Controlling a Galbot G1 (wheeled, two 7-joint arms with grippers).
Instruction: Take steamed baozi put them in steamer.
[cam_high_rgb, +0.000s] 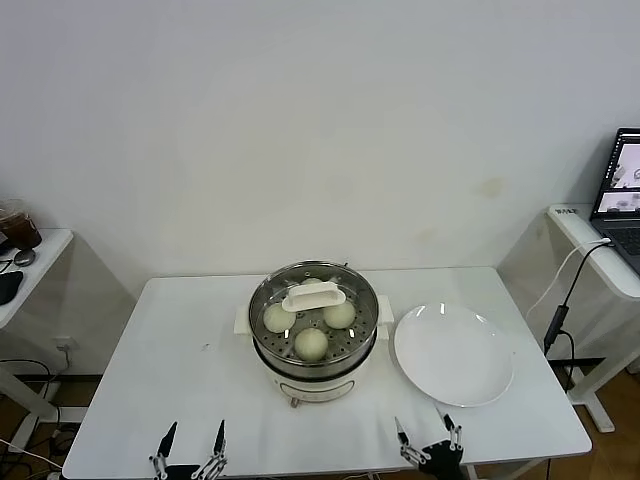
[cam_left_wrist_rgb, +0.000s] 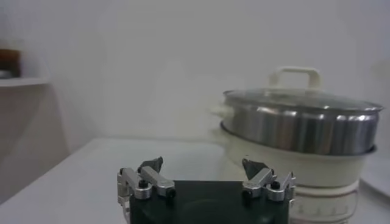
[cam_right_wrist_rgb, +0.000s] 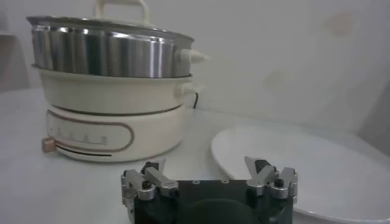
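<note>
Steamed baozi (cam_high_rgb: 311, 343) sit inside the steamer (cam_high_rgb: 314, 385), glass lid (cam_high_rgb: 314, 296) on top. White plate (cam_high_rgb: 452, 354) just right of the steamer, nothing on it. Left gripper (cam_high_rgb: 192, 441) and right gripper (cam_high_rgb: 427, 434) near the table (cam_high_rgb: 180, 340) edge in front of the steamer, both spread, holding nothing.

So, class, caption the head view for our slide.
Buns sit in the lidded steamer beside an empty plate; left gripper and right gripper wait open.

Centre: round stainless-steel steamer (cam_high_rgb: 314, 335) stands on white table (cam_high_rgb: 180, 390).
Inside: 4 round cream-white baozi (cam_high_rgb: 311, 343), under round glass lid (cam_high_rgb: 314, 297).
Right: flat white plate (cam_high_rgb: 453, 353), just beside steamer.
</note>
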